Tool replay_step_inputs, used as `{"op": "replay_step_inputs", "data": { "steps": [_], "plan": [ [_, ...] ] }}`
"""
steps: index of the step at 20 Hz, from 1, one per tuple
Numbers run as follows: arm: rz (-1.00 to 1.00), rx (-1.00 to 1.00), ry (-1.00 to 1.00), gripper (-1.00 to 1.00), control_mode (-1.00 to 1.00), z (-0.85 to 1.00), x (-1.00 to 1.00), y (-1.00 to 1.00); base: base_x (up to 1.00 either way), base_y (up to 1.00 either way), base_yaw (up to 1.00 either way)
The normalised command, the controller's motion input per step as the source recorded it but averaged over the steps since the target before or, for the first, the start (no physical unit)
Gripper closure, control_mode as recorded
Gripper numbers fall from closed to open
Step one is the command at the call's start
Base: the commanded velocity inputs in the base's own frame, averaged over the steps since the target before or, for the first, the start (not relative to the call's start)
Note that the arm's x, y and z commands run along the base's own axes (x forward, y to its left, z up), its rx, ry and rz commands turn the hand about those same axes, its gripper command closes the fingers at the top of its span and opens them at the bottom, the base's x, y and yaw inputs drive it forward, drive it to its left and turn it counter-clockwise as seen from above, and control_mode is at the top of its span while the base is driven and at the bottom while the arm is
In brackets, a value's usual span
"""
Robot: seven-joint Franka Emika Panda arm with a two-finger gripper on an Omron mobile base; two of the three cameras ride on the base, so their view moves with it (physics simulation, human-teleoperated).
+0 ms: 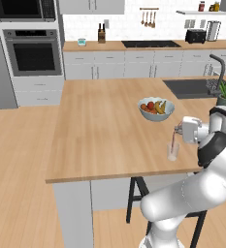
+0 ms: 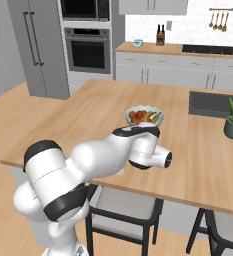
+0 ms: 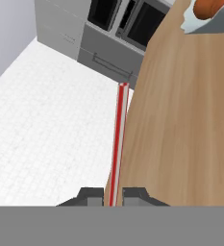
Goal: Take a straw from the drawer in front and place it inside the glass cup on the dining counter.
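Matt wood dining counter [image 1: 100, 131], clear glass cup [image 1: 172, 151], glossy straw [image 3: 118, 144]

A white tiled wall [image 1: 129, 24] backs a run of grey cabinets [image 1: 134, 65] with a black cooktop [image 1: 151, 44]. A built-in oven [image 1: 33, 52] stands to the left. The wood floor [image 1: 17, 160] is light. Dark stools [image 2: 120, 212] sit below.

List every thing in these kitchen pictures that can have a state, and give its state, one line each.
Thin red straw: gripped by the claw, lower end in the cup.
Claw: shut on the straw.
Small clear glass cup: upright on the counter, near its edge.
Broad light-wood dining counter: bearing cup and bowl.
Grey-white fruit bowl: upright, holding fruit.
Built-in oven: door closed.
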Motion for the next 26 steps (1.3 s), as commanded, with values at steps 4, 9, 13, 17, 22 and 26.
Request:
{"op": "replay_step_inputs", "data": {
  "steps": [4,9,13,17,22,26],
  "plan": [
    [0.03,0.00,0.00,1.00,-1.00,-0.14,-0.10,0.00,0.00,0.00,0.00],
    [0.02,0.00,0.00,-1.00,-1.00,-0.08,-0.26,-0.01,0.00,0.00,0.00],
    [0.00,0.00,0.00,-1.00,-1.00,0.00,-0.19,-0.01,0.00,0.00,0.00],
    [0.00,0.00,0.00,-1.00,-1.00,0.00,-0.06,-0.11,0.00,0.00,0.00],
    [0.00,0.00,-0.01,-1.00,-1.00,0.01,-0.04,-0.23,0.00,0.00,0.00],
    [0.00,0.00,0.00,-1.00,-1.00,0.03,-0.16,-0.27,0.00,0.00,0.00]
  ]
}}
